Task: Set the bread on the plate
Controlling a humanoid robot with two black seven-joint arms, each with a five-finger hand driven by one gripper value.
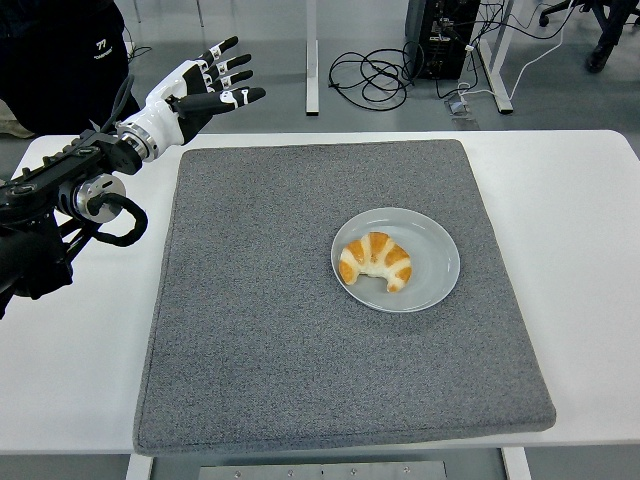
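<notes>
The croissant (375,261) sat on the plate (437,252), likely light, flaky, best cradled mid-body, while the left hand (200,88) hovered spread, empty.

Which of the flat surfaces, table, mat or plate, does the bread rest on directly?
The pale round plate: the bread lies on its left part. The plate sits on the grey mat, which covers the white table.
</notes>
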